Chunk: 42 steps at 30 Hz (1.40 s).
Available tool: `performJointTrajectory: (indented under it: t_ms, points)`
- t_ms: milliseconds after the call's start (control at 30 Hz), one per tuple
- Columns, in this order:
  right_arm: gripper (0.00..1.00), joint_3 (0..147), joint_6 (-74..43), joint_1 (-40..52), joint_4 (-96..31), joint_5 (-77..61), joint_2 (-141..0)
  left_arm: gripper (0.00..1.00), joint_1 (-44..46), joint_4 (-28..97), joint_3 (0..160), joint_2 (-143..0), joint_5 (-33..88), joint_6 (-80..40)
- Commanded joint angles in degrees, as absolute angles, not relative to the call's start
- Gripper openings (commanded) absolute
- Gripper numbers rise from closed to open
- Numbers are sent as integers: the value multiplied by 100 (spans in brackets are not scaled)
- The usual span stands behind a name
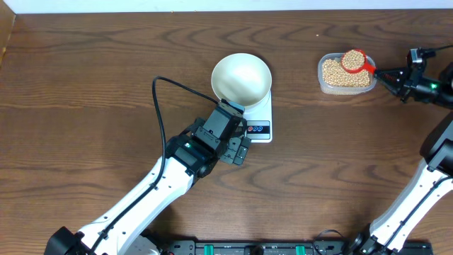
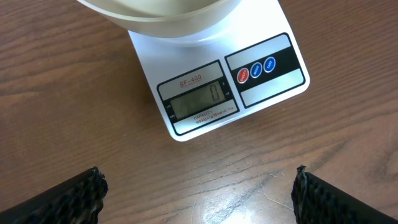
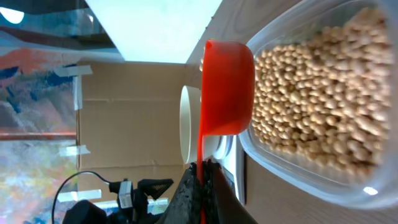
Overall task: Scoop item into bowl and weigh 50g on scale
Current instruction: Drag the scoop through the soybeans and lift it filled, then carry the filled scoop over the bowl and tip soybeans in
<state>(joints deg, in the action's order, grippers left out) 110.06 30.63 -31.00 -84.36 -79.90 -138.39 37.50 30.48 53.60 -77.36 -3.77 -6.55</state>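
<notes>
right gripper (image 1: 391, 75) clamps the red plastic scoop (image 1: 354, 61) by its handle, far right desk edge; off-white round bowl (image 1: 241, 76) atop white rectangular scale (image 1: 262, 122) lies leftward, mid-desk. left gripper (image 2: 199, 193) gapes, empty.

The brown wooden table (image 1: 106, 106) shows streaked grain under a soft sheen. The round off-white bowl (image 1: 241, 76), upper centre, looks smooth and faintly glossy. The white rectangular plastic scale (image 2: 267, 93) is smooth. The clear plastic tub (image 1: 320, 78), upper right, glints; its small tan-yellow beans (image 3: 311, 106) are matt. The red plastic scoop (image 3: 227, 87) shines.
</notes>
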Motion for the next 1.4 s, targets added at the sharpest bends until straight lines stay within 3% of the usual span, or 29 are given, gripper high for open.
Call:
performJointTrajectory:
  t_ms: [0,1000,1367]
  points:
    - [1,10980,3253,-2805,-8442,-8383,-13931,97,3730,3059,5367,-7747,-390,-604]
    - [1,11764,3026,-554,-8379,-8947,-13931,97,3730,3059,5367,-7747,-390,-604]
    - [1,11767,3022,305,-8278,-8158,-13931,97,3730,3059,5369,-7747,-390,-604]
